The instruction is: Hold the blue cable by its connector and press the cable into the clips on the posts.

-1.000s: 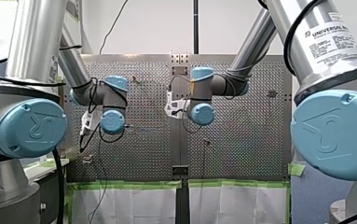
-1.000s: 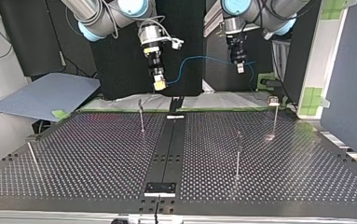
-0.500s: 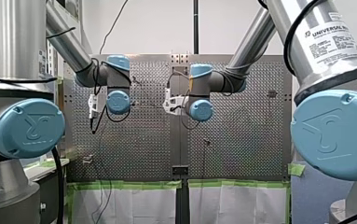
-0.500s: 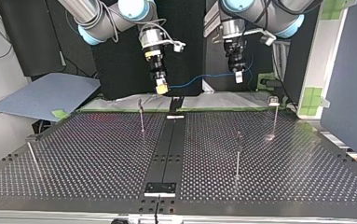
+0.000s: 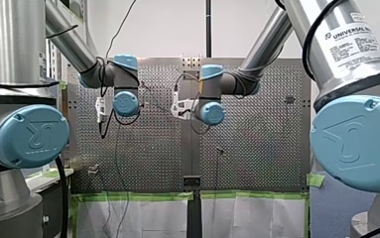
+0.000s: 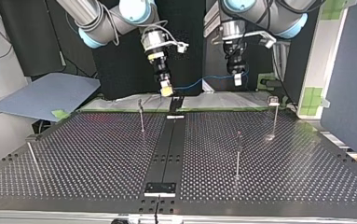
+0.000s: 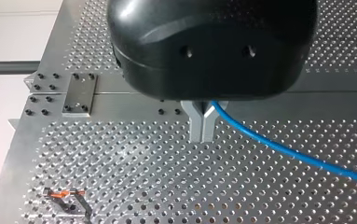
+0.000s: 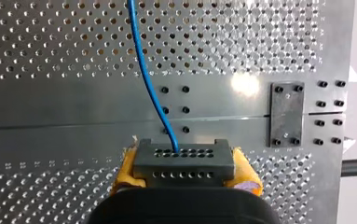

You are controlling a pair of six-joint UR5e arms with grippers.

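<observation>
The blue cable (image 6: pixel 199 82) hung in a shallow curve in the air above the table's (image 6: pixel 97 154) edge on the arms' side, strung between the two grippers and well apart from every post. At one end, its grey connector (image 8: pixel 183 161) sat squarely between the yellow pads (image 8: pixel 126 170) of my right gripper (image 6: pixel 166 88), which was closed on it from both sides; the cable left the connector's top face and ran away over the table's plain centre strip (image 8: pixel 73 116). Further along, my left gripper (image 7: pixel 202 126) had its two metal fingers (image 7: pixel 195 126) pressed together, and the cable came out from between them and trailed off to one side above the perforated surface.

In the top view, a thin post (image 6: pixel 141 116) stood upright near the arms' edge, just to the left of the centre strip. A second post (image 6: pixel 237 156) stood right of the strip, nearer the table's middle. A third post (image 6: pixel 274 116), with a clip (image 6: pixel 273 100) on top, stood toward the right corner on the arms' side. A leaning post (image 6: pixel 31 156) stood by the left edge.
</observation>
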